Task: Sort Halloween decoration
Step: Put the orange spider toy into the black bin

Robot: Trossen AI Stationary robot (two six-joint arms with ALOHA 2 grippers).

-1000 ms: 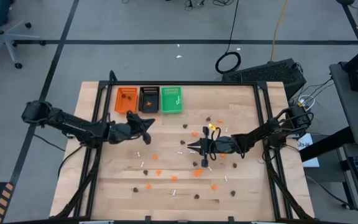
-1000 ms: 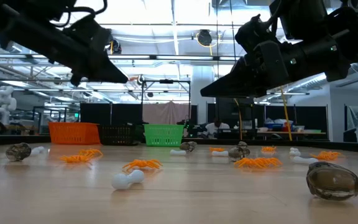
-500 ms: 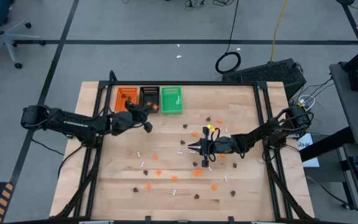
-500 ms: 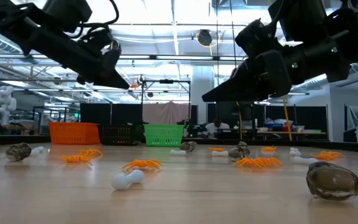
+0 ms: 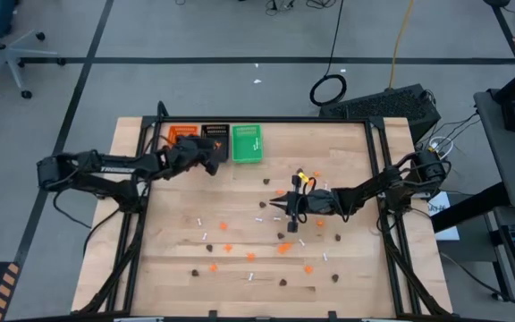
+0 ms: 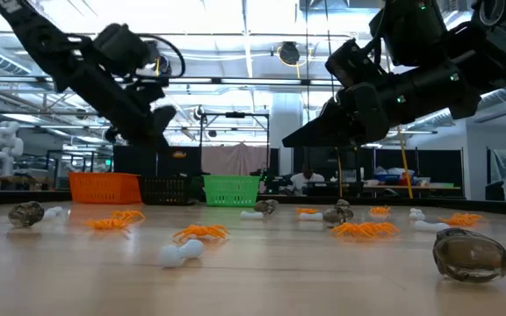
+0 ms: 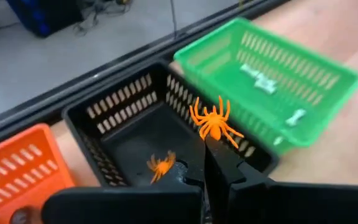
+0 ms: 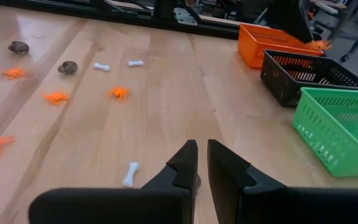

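Observation:
My left gripper [image 5: 213, 156] hangs over the black tray [image 7: 104, 111], shut on an orange spider [image 7: 214, 123]. A second orange spider [image 7: 161, 165] lies on the floor of that tray. The orange tray [image 5: 181, 136] and the green tray [image 5: 247, 143], which holds white bones [image 7: 257, 79], stand on either side of it at the far edge. My right gripper [image 8: 199, 163] hovers shut and bare above mid-table. Orange spiders [image 8: 118, 93], brown blobs [image 8: 68, 67] and white bones [image 8: 130, 174] lie scattered on the wood. My left gripper pinches the orange spider between its two fingertips [image 7: 216, 155], by the near end of its body [image 7: 212, 134]. The fingers slant down from the table's left side. The spider sticks out beyond the tips with its legs spread, lifted clear above the black tray.
The three trays stand side by side along the far edge, left of middle. A dark frame [image 5: 378, 161] borders the table. The trinkets lie thickest in the middle and near right part [image 5: 280, 249]. Bare wood [image 5: 173, 233] lies at the near left.
My left gripper has swung from just in front of the trays toward the far edge, staying shut on the orange spider, and has ended up over the black tray. The arm has turned about its base as it went. My right gripper has kept its place.

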